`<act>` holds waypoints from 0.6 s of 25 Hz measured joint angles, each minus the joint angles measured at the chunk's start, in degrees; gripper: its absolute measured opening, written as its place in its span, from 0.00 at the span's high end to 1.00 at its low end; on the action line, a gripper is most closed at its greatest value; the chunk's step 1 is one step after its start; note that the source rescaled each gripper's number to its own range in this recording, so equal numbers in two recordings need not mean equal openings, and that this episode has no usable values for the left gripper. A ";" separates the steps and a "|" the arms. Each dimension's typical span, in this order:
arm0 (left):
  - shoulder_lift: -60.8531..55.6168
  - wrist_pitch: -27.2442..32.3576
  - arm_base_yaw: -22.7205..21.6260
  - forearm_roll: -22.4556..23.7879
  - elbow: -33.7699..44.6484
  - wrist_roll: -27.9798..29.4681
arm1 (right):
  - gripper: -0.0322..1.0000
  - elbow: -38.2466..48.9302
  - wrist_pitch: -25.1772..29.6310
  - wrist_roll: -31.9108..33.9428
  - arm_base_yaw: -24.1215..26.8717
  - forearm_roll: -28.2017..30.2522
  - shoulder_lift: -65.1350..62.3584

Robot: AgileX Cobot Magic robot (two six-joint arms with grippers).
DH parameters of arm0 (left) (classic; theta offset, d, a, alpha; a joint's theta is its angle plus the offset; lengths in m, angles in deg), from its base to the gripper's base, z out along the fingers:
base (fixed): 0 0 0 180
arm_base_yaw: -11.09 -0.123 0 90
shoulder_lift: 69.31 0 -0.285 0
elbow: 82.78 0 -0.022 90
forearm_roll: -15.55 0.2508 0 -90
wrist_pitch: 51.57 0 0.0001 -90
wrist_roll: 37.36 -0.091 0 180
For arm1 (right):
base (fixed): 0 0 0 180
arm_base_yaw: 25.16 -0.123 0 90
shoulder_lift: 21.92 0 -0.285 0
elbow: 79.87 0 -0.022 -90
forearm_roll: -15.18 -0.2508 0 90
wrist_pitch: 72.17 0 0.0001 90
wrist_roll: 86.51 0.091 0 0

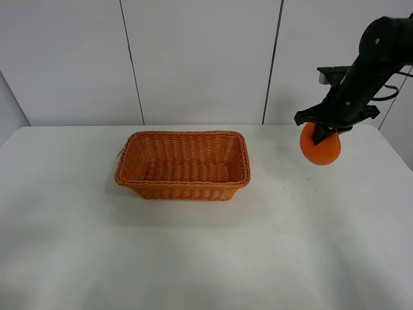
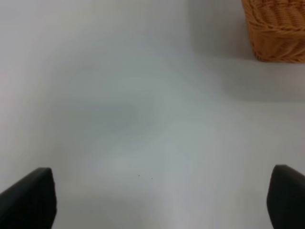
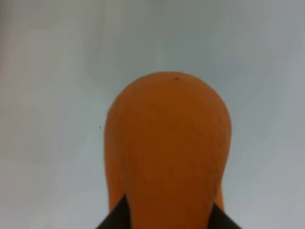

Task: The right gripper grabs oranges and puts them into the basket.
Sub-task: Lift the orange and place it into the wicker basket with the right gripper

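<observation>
From the high exterior camera, the right gripper hangs over the far right of the white surface. Its fingers are clenched on the orange, which is held up well apart from the woven basket standing mid-surface to its left.

In the left wrist view, the left gripper has its fingers released and spread wide over bare surface, with a corner of the basket beyond.

In the right wrist view, the orange fills the middle, pinched between the dark fingers.
</observation>
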 joint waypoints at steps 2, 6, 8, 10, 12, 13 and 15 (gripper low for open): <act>0.00 0.00 0.00 0.00 0.00 0.00 | 0.95 -2.86 3.12 0.00 -0.08 0.25 -0.06; 0.00 0.00 0.00 0.00 0.00 0.00 | 0.95 -9.01 5.80 0.00 -2.25 1.23 0.00; 0.00 0.00 0.00 0.00 0.02 0.00 | 0.95 -11.11 6.02 0.00 -4.95 1.55 0.00; 0.00 0.00 0.00 0.00 0.07 0.00 | 0.95 -12.53 6.07 0.00 -8.09 1.72 0.00; 0.00 0.00 0.00 0.00 0.07 0.00 | 0.95 -13.01 5.50 0.29 -11.84 1.96 0.00; 0.00 0.00 0.00 0.00 0.07 0.00 | 0.95 -13.06 4.98 0.62 -13.46 2.03 0.05; 0.00 0.00 0.00 0.00 0.07 0.00 | 0.95 -13.18 3.51 1.07 -17.25 2.09 0.64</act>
